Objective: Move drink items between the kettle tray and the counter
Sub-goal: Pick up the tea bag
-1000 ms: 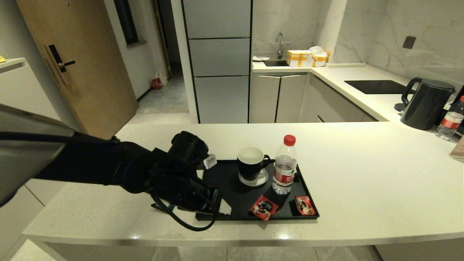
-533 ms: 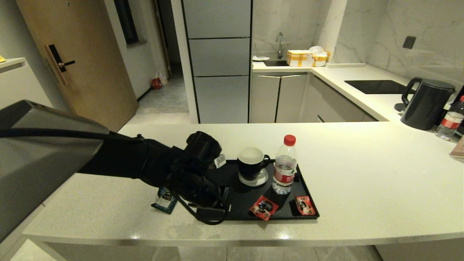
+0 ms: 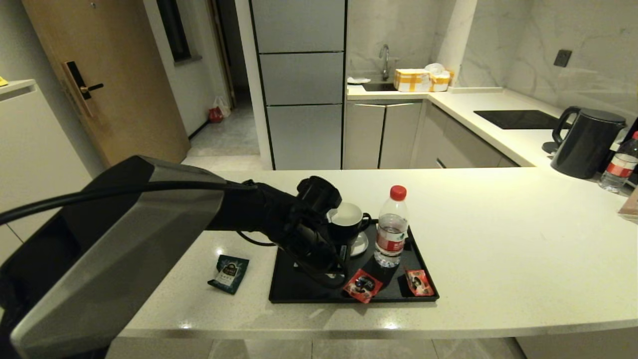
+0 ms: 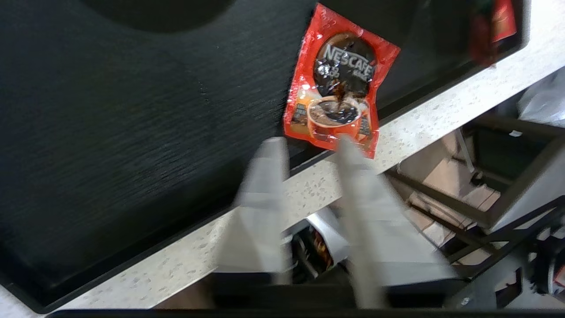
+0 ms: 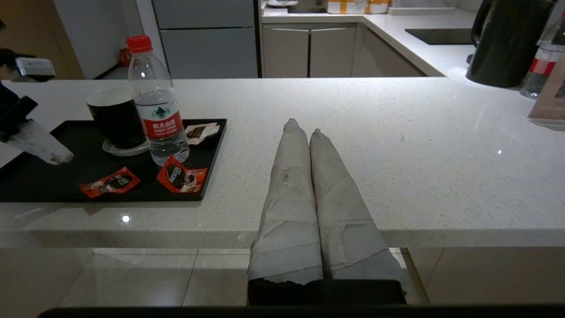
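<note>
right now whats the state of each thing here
left gripper: open, above tray's front edge
right gripper: shut, idle off counter
water bottle: upright, capped, on tray
mug: upright on tray
red sachets: flat on tray
teal sachet: flat on counter

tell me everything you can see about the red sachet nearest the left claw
The red glossy foil sachet is a flat, rectangular packet printed with white "Nescafe" lettering on a dark oval and a picture of a red cup of coffee. It looks sealed and slightly crinkled. It lies flat and skewed at the front edge of the flat matte black tray, one corner lapping over the low rim toward the pale speckled stone counter. The left claw hangs open above it, not touching, as far as the views show.
</note>
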Motion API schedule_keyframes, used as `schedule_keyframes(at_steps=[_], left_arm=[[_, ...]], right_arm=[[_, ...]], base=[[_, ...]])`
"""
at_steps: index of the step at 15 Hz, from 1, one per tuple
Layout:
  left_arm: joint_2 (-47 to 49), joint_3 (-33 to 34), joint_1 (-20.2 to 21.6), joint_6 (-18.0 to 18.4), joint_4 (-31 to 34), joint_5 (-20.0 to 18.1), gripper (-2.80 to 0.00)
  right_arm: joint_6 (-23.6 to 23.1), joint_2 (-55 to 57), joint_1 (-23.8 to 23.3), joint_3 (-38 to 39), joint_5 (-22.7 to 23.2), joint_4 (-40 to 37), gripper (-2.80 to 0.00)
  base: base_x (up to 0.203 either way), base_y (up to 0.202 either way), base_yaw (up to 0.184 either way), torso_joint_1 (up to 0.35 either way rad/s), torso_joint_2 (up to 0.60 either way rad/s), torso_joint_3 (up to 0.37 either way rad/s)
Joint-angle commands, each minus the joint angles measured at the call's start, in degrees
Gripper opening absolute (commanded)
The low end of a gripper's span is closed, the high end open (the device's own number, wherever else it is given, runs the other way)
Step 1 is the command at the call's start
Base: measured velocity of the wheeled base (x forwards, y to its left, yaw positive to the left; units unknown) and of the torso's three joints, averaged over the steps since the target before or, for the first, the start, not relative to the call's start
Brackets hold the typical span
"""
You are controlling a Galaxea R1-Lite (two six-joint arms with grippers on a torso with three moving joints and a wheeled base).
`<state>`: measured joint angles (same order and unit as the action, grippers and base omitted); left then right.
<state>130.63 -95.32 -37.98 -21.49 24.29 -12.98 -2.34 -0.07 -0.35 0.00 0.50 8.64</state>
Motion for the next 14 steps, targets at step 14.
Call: schedule_keyframes(at_steps=[14], left_arm=[[13.07, -15.16, -4.91, -5.14, 6.73, 12.98, 0.0]], right_arm=[[-0.03, 0.07, 0.0, 2.29, 0.03, 0.06, -2.8]], base=[[0.0, 0.0, 0.0, 0.0, 0.0, 0.0]])
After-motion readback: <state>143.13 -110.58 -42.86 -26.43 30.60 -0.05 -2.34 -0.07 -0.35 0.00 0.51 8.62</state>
